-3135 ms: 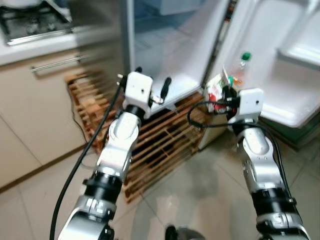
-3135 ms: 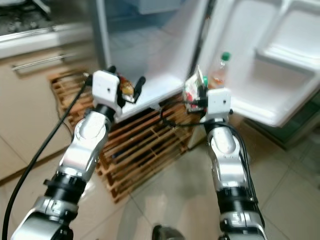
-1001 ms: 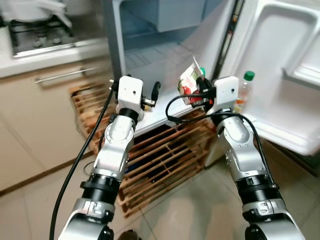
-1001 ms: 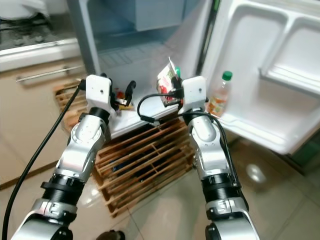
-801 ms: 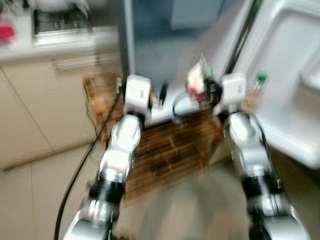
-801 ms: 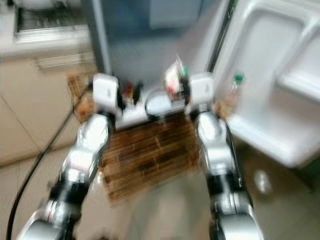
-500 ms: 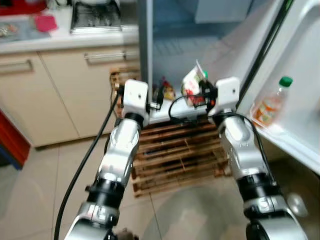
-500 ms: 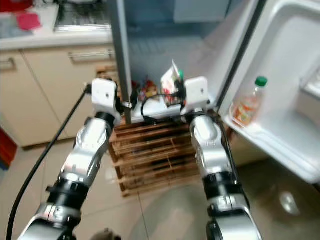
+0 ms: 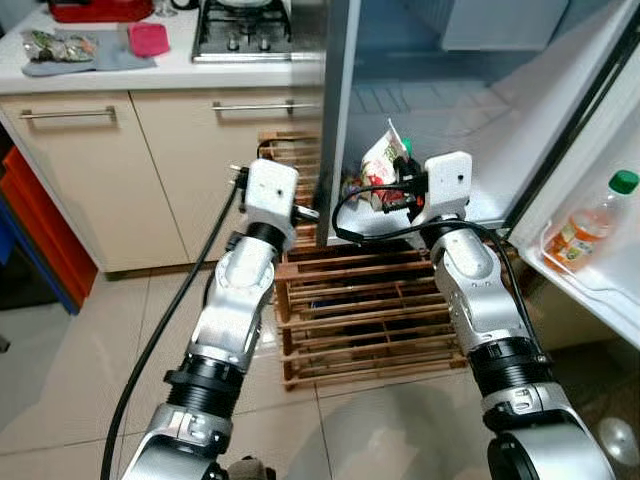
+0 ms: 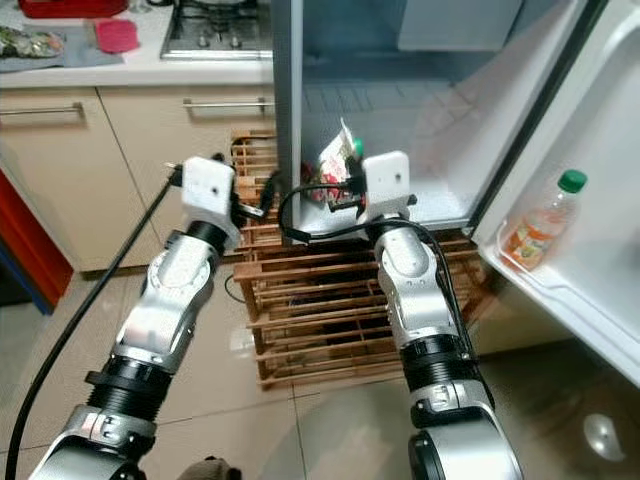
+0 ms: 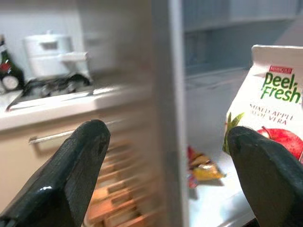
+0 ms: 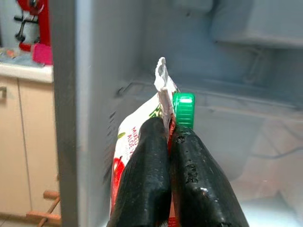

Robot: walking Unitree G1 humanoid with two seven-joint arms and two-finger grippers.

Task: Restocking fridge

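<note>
Right wrist view: my right gripper [image 12: 169, 142] pinches the juice carton [image 9: 383, 165] at the fridge [image 9: 470, 120] shelf's front edge; bare shelf beyond. Left gripper [image 11: 165, 165] gapes wide, empty; carton's base hidden.

The juice carton [image 9: 383, 168] is a white gable-top pack with a green screw cap, red apple artwork and green "Peel Fresh" lettering; it stands roughly upright at centre frame in the head views, in front of the fridge [image 9: 470, 120] opening. The fridge stands open, its door swung to the right edge of the frame. A clear bottle [image 9: 588, 222] with a green cap and orange-toned label, apparently a drink, stands upright in the door shelf at right.
</note>
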